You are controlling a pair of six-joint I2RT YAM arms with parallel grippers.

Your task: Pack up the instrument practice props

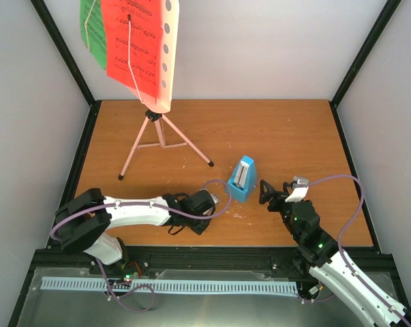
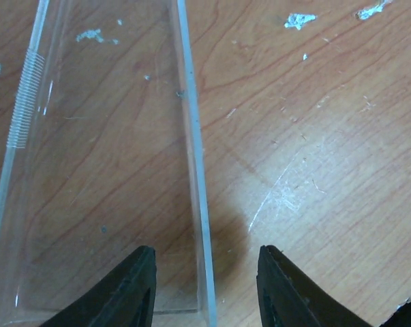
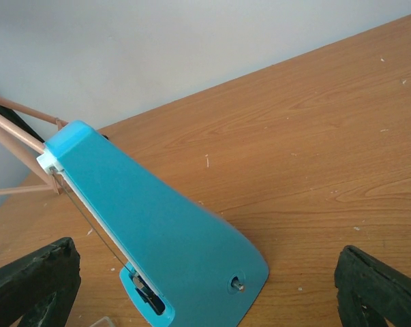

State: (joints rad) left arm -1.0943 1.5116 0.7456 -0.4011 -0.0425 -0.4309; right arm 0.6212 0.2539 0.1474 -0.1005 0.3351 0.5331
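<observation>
Music stand [image 1: 165, 133] stands on its tripod toward the far-left corner of the bench [image 1: 294, 136], feet planted and desk up high. The red page [image 1: 130, 41] sits on the desk and the green page [image 1: 93, 27] shows just beside it on the left.

Metronome [image 1: 242, 178] is upright, a little right of the bench's middle and closer to the near edge than the far one. Its front is uncovered. The clear cover [image 2: 96, 170] lies flat on the bench by itself, left of the metronome.

Through the left wrist camera I see the left jaws part open and low over the cover. One long wall of the cover runs up between the two fingers [image 2: 133, 293]. I cannot tell whether either finger touches it, and nothing is gripped.

On the right wrist camera the right jaws are spread wide and hold nothing, with the metronome's blue side filling the gap ahead of the fingers [image 3: 31, 283]. From the top camera they sit just right of the metronome, a little nearer the near edge than the far one.
</observation>
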